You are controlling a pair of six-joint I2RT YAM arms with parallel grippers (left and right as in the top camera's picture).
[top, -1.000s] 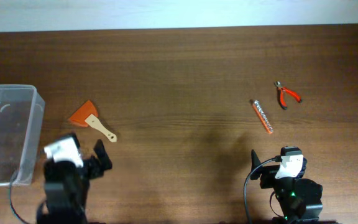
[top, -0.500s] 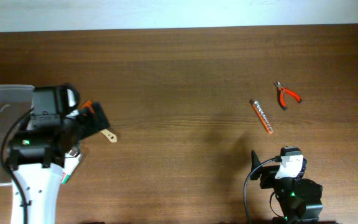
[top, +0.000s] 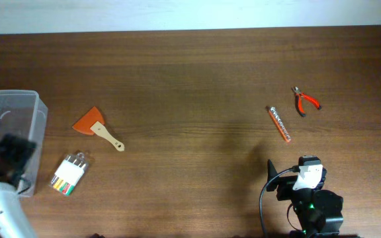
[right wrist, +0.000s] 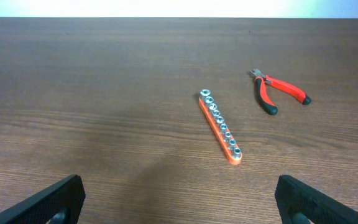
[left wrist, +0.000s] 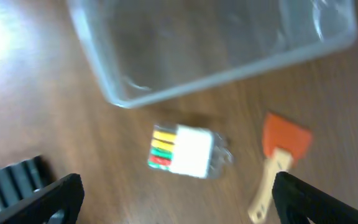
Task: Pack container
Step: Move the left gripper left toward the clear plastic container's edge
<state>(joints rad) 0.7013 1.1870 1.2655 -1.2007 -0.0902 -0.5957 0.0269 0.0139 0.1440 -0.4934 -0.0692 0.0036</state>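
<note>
The container point(top: 40, 106), a clear plastic bin, stands at the table's left edge; its near wall point(left wrist: 229, 71) fills the top of the blurred left wrist view. My left gripper point(top: 8, 155) is a dark blur over the bin's front part. Its fingers point(left wrist: 179, 202) are wide apart and empty. A clear pack of coloured markers point(top: 70, 173) point(left wrist: 185, 149) and an orange scraper with a wooden handle point(top: 96, 127) point(left wrist: 281, 140) lie right of the bin. An orange socket rail point(top: 280, 123) point(right wrist: 219, 126) and red-handled pliers point(top: 304, 100) point(right wrist: 278, 92) lie at the right. My right gripper point(top: 290, 180) point(right wrist: 179, 205) is open and empty, short of them.
The wooden table top point(top: 190, 79) runs to a pale wall at the far edge. A black ribbed part point(left wrist: 17, 177) of the left arm shows at the lower left of the left wrist view.
My left arm rose from the front edge, passed over the scraper, then swung left over the container's front. The marker pack it covered now shows. The right arm has not moved.
</note>
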